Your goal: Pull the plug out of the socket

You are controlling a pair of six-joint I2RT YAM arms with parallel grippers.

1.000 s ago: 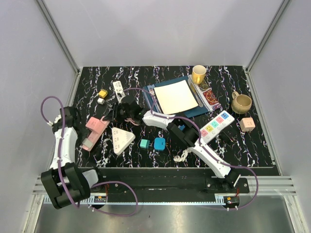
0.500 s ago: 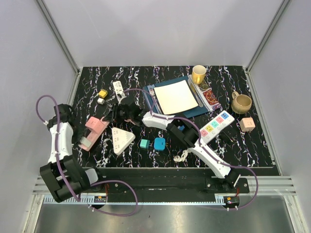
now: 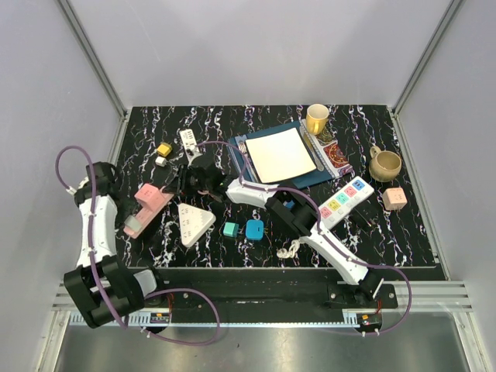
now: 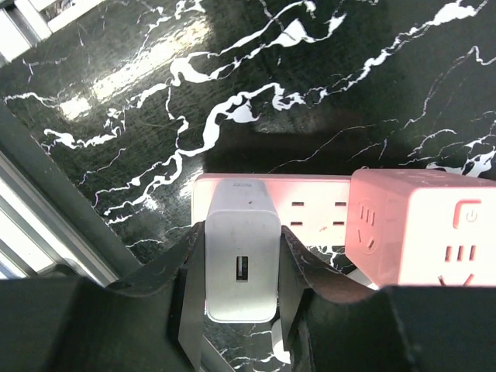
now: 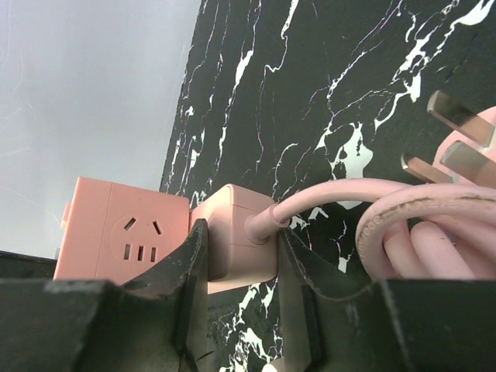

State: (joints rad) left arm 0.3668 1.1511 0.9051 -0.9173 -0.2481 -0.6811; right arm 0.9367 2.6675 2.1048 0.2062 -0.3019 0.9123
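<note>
- The white plug [image 4: 239,263] sits on the pink socket strip [image 4: 310,211], near the bench's [image 4: 310,77] left edge.
- The left gripper [image 4: 239,242] clamps the plug by its sides.
- The right gripper [image 5: 239,232] pinches the pink cable block [image 5: 232,252] beside a pink cube socket [image 5: 120,229].

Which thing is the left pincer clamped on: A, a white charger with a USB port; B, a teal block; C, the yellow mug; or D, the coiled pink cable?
A: in the left wrist view the left pincer has a finger pressed on each side of the white charger, which sits against the pink power strip.
</note>
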